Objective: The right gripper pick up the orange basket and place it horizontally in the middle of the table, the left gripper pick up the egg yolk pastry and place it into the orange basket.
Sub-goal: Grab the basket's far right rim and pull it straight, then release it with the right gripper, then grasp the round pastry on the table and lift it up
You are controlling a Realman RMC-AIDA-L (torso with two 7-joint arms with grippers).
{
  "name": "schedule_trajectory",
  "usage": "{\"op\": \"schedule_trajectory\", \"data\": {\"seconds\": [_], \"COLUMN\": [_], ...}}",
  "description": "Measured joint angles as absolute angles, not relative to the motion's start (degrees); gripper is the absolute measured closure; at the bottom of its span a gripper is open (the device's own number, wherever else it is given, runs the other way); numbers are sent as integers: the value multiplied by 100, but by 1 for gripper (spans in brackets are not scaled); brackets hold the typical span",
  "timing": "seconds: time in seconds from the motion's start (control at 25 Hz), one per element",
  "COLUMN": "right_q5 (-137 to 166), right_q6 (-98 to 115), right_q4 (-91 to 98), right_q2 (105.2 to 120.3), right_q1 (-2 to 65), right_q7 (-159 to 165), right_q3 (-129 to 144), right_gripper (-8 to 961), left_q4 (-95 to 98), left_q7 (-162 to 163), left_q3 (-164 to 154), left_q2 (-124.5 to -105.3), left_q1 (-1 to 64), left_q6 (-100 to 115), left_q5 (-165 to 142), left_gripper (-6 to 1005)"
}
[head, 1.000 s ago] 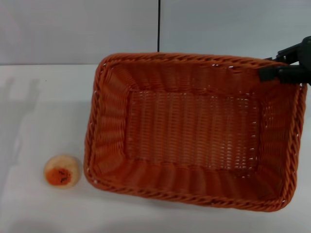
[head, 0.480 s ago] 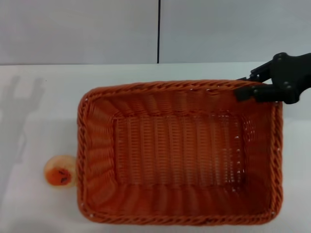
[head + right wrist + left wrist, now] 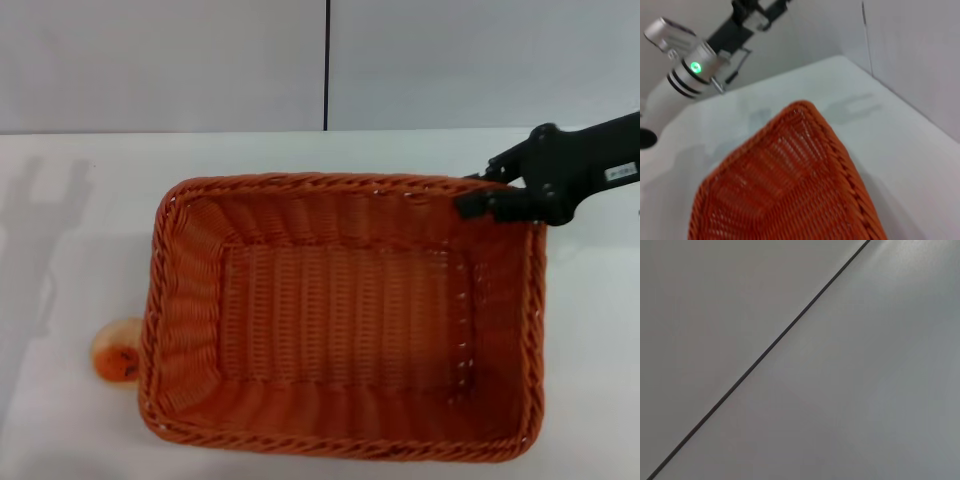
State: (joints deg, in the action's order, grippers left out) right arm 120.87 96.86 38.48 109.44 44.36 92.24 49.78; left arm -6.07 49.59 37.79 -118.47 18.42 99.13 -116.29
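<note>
The right gripper (image 3: 478, 203) reaches in from the right, its fingers closed on the far right corner of the orange basket (image 3: 340, 315), pinching the braided rim there. The basket is held long side across above the middle of the white tabletop (image 3: 80, 200), opening upward. The egg yolk pastry (image 3: 117, 350) sits on the tabletop at the basket's near left corner, partly hidden behind its rim. The left gripper is out of the head view; its wrist view shows only a grey wall seam (image 3: 760, 360).

Big orange basket (image 3: 340, 320) is held lengthwise over the white bench (image 3: 80, 200), little egg yolk pastry (image 3: 115, 350) half tucked behind its left rim.
</note>
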Motion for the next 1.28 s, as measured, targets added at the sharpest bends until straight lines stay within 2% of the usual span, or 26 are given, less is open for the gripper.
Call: {"op": "schedule_trajectory", "data": {"seconds": [0.68, 0.8, 0.84, 0.88, 1.04, 1.08, 1.16, 1.28], "right_q5": [11738, 10903, 10164, 10164, 8545, 8545, 8075, 7639], "right_q6": [9140, 9108, 9078, 9078, 9009, 9009, 9015, 9025], "right_q4": [3956, 3946, 3927, 3927, 3681, 3681, 3459, 3166], "right_q2": [11137, 11213, 11285, 11285, 11496, 11496, 11521, 11503], "right_q1": [4271, 3913, 3566, 3566, 2656, 2656, 2364, 2054], "right_q7": [8397, 7774, 7450, 7450, 6833, 6833, 6656, 6537], "right_q3": [3870, 3233, 2968, 2968, 2624, 2624, 2566, 2540], "right_gripper": [564, 542, 535, 527, 520, 520, 520, 520], "left_q4": [-606, -580, -505, -505, 40, 40, 747, 886], "left_q7": [4922, 4917, 4935, 4935, 5140, 5140, 5476, 5559], "left_q3": [3732, 3635, 3586, 3586, 2998, 2998, 2169, 1990], "left_q2": [-11847, -11829, -11811, -11811, -11701, -11701, -11559, -11524], "left_q1": [1866, 1886, 1886, 1886, 1968, 1968, 2062, 2068], "left_q6": [9745, 9737, 9737, 9737, 9852, 9852, 9974, 9997], "left_q5": [-11627, -11628, -11628, -11628, -11629, -11629, -11633, -11632], "left_gripper": [187, 188, 188, 188, 188, 188, 188, 189]}}
